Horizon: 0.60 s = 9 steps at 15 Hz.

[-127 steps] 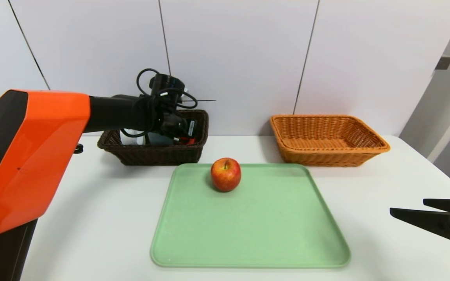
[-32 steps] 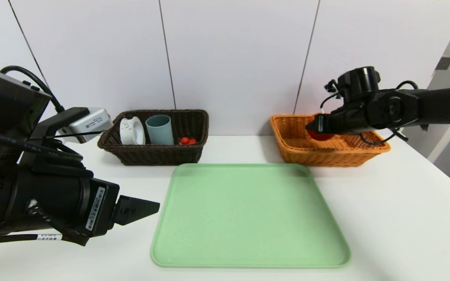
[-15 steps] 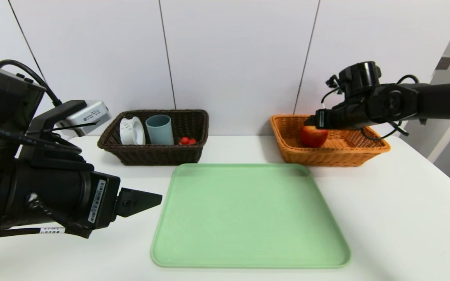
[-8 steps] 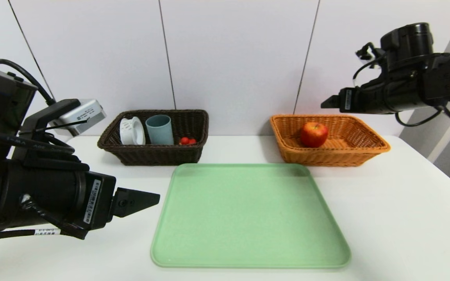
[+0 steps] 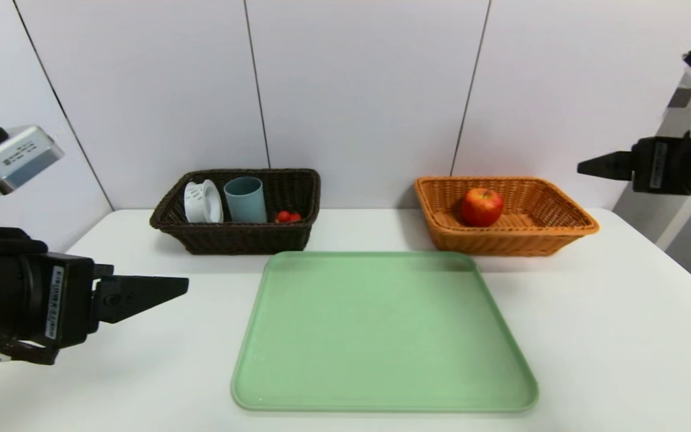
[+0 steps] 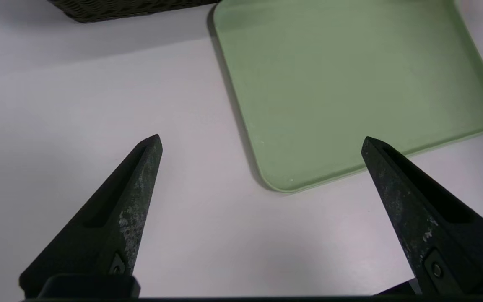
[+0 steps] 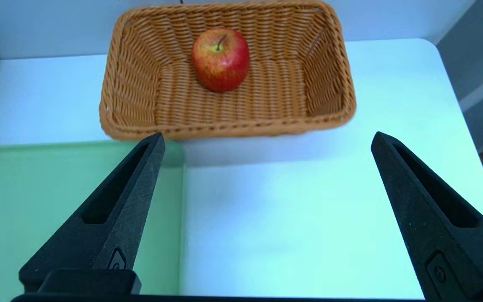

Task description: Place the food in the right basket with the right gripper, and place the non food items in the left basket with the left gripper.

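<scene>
Nearest, the green tray (image 5: 381, 336) is bare, and the left gripper (image 6: 262, 140) has been drawn back to the near left over the table (image 5: 609, 336), its jaws spread wide and holding nothing. Farther off, the right gripper (image 7: 266, 140) has been pulled up and away to the right, jaws spread and empty. At the far right the apple (image 5: 481, 206) has been left in the orange basket (image 5: 561, 240), and the cup (image 5: 245, 200) lies in the dark basket (image 5: 237, 240), so the sorting is judged complete.
</scene>
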### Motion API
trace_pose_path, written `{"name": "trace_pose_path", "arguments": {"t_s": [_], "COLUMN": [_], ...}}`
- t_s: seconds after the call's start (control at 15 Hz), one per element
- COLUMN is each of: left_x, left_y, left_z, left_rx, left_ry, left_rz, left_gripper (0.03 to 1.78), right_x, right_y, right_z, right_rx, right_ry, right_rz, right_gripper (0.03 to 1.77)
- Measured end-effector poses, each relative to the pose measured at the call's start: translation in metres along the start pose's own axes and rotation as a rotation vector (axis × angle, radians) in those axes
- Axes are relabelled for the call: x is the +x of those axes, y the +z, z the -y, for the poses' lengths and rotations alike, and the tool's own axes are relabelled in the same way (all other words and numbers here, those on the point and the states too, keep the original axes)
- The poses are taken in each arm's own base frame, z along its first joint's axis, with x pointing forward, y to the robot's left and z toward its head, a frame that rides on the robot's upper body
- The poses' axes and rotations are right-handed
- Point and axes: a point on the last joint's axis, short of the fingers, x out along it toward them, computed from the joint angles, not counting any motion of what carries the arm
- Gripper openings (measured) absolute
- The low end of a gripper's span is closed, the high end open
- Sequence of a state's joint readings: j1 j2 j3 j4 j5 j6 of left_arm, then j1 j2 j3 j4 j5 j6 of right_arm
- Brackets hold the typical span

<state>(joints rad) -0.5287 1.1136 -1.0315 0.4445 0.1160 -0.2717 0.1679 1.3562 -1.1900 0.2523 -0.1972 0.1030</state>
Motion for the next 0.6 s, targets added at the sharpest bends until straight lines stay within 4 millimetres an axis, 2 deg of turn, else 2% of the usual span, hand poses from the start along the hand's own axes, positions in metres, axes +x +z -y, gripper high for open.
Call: {"name": "trace_pose_path", "arguments": {"t_s": [0.27,0.6], "left_x": [-0.028,-0.057], "left_y": [-0.01,-0.045], "left_z": [-0.019,-0.035], "left_rx": [-0.05,-0.042], "left_ry": [0.09,0.194], "left_rz": [0.086,0.152], "left_gripper": [1.69,1.69], "right_x": [-0.058,-0.115], "right_y": [-0.014,-0.046], "right_z": [0.013,0.031], "right_rx": [0.018,0.024], "right_ry": [0.006,-0.013], "right_rz": [0.097,0.202], "right_gripper": [1.69,1.69]}}
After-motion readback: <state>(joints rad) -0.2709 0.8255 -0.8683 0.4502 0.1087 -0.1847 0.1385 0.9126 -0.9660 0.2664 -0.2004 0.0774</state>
